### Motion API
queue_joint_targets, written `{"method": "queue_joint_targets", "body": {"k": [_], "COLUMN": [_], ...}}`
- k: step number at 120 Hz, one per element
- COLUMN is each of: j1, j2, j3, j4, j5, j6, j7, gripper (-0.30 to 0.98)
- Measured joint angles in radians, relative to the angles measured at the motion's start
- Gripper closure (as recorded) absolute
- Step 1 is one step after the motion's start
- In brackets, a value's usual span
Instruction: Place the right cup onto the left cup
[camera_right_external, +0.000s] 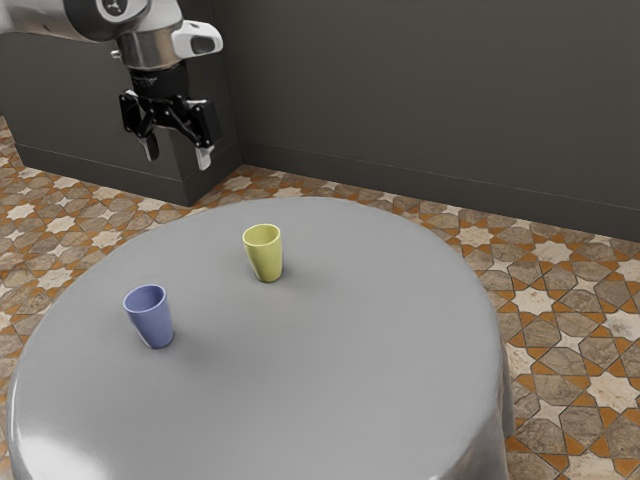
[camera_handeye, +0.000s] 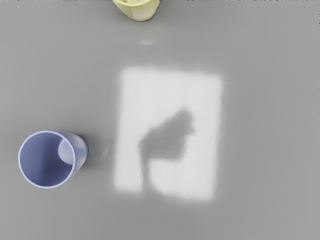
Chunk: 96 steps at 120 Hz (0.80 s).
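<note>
While the tool (camera_right_external: 178, 161) hovers, blue cup (camera_right_external: 152, 321) and yellow cup (camera_right_external: 265, 257) stand lower.

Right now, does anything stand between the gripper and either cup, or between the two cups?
Nothing visible does: I see no obstacle from the raised, open gripper to the blue cup or the yellow cup, nor between the two.

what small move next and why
I'd probably shift the open end effector sideways at this height until it is over the yellow cup, before lowering: that cup, toward the exterior view's right, seems the one to lift, it's off to one side, and nothing is between the fingers. The blue cup stands upright, separate.
</note>
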Motion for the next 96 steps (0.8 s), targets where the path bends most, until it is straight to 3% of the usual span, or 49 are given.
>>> {"method": "queue_joint_targets", "body": {"k": [33,96], "j1": [0.011,0.002], "j2": [0.017,0.316], "j3": [-0.005,0.01], "j4": [0.01,0.238], "j5": [-0.001,0.003], "j6": [0.01,0.028], "j7": [0.02,0.048], "gripper": [0.0,0.0]}}
